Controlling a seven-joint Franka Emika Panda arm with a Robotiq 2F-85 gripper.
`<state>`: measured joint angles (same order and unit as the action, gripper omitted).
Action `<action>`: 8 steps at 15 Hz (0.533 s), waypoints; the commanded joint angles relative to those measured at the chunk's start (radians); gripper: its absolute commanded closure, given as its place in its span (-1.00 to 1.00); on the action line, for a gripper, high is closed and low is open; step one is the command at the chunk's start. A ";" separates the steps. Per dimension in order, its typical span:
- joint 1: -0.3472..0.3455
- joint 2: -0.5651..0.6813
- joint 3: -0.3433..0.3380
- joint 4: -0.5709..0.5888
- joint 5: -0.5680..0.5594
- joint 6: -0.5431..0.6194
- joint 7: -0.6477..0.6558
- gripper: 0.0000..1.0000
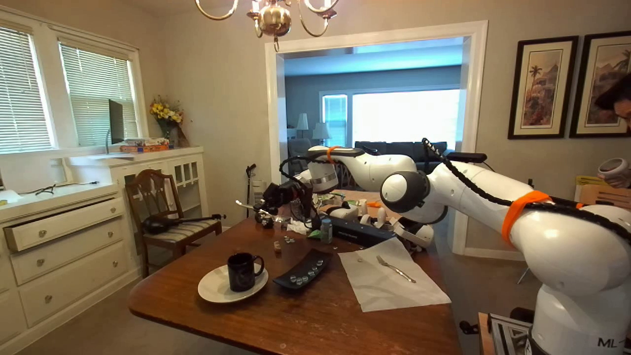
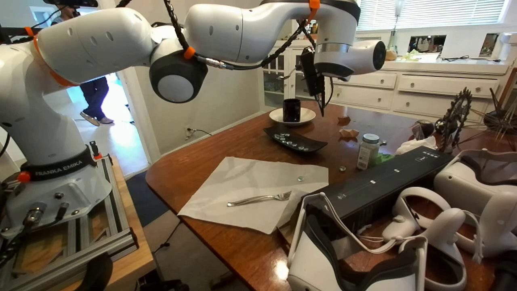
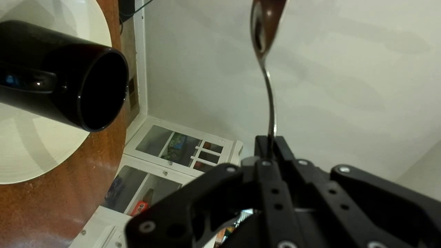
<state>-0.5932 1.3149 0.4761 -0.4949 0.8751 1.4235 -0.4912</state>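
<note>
Open air separates the utensil [image 3: 263, 46] from the mug [image 3: 65, 69] (handle [image 3: 38, 82] jutting), which obstructs the plate [image 3: 20, 151].

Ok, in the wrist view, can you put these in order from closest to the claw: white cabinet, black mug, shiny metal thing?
1. Shiny metal thing: middle, held by the claw.
2. Black mug: left, on the plate.
3. White cabinet: lower left, farthest back.
</note>
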 commanded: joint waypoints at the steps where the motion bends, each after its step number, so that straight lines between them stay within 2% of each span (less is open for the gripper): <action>1: -0.001 0.001 -0.003 0.000 0.003 0.024 0.013 0.97; 5: 0.011 0.003 -0.005 0.004 0.007 0.104 0.023 0.97; 8: 0.037 -0.001 -0.016 0.008 -0.003 0.206 0.031 0.97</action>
<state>-0.5854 1.3150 0.4730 -0.4967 0.8751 1.5457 -0.4893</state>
